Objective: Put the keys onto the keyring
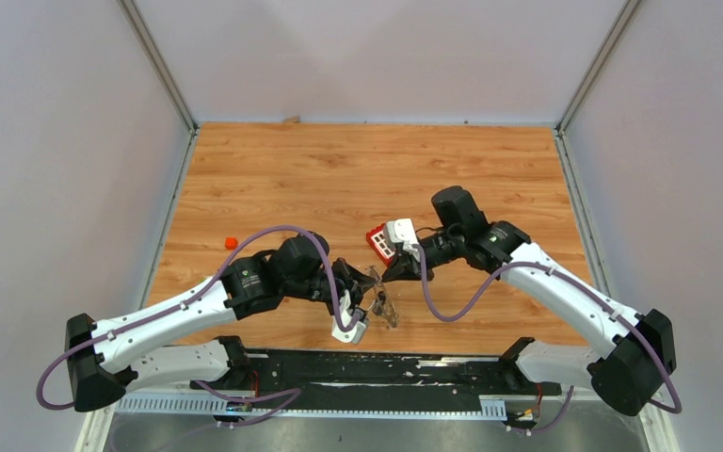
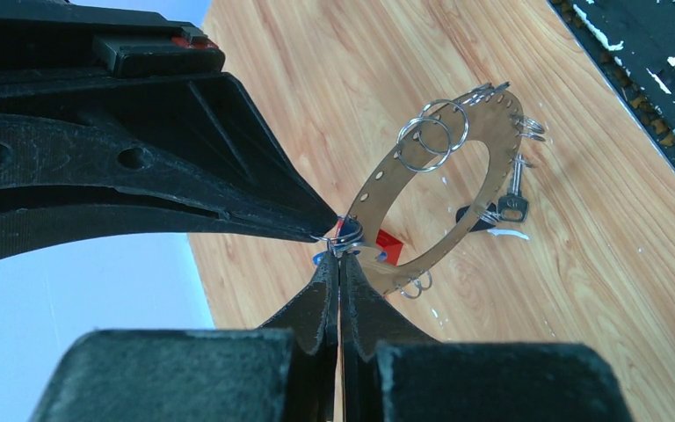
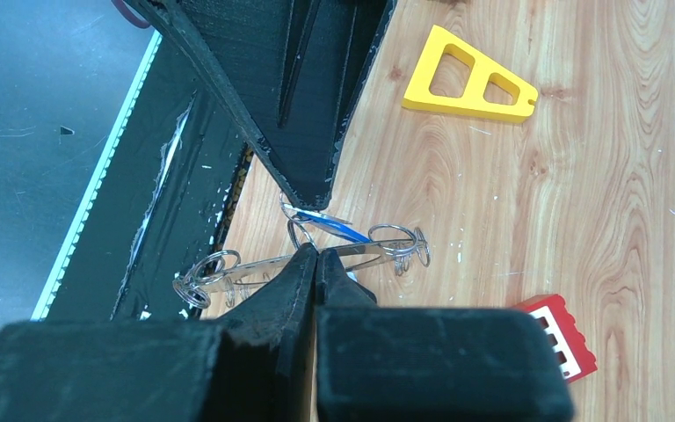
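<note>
Wooden worktop (image 1: 273, 169) is carrying the scene from above: the left gripper (image 1: 369, 294) and right gripper (image 1: 397, 273) are meeting tip to tip near the middle of the near edge. The keyring (image 1: 386, 311) is glinting just below them, and a red block (image 1: 378, 243) is lying just beyond.

From the left wrist, the left gripper (image 2: 340, 259) is keeping its jaws fully closed, pinching the small split ring with the blue key (image 2: 320, 260). The right gripper (image 2: 330, 230) is touching the same spot. The keyring (image 2: 378, 189) is standing tilted on edge, with a black-headed key (image 2: 512, 207) hanging from its far rim.

From the right wrist, the right gripper (image 3: 317, 257) is clamping its jaws flat on the keyring (image 3: 255, 268) band. The left gripper (image 3: 309, 195) is holding up the blue key (image 3: 338, 228) by its ring. A yellow frame (image 3: 479, 79) and the red block (image 3: 562, 338) are lying apart.
</note>
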Controlling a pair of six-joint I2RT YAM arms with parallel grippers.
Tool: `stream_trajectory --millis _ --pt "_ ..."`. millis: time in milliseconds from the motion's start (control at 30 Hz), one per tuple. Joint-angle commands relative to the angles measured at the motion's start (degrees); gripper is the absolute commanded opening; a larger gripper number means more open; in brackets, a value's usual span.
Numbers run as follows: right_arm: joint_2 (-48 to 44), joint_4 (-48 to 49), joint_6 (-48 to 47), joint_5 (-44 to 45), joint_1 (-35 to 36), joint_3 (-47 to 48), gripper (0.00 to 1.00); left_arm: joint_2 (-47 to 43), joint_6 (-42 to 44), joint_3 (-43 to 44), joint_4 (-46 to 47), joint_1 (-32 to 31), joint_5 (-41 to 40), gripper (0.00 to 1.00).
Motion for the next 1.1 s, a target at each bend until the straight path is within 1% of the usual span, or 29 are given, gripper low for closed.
stream_trajectory --millis 0,633,767,1067 --pt "-2.4 5.5 0.9 -1.1 -1.0 1.7 0.00 -0.2 -0.9 -0.7 -1.3 -0.7 4.5 0.00" --pt "-4.8 8.8 4.0 -1.6 -2.9 0.1 0.00 0.4 -7.3 -0.9 3.5 0.7 7.3 0.00" --pt "-4.2 10.5 7.4 -0.1 -3.5 0.4 0.00 0.2 -9.8 -2.2 7.9 0.8 3.7 0.00" --pt "-3.0 18.0 19.7 -0.1 -6.7 -0.1 0.00 0.2 -13.4 -4.0 16.3 0.8 -5.4 0.00"
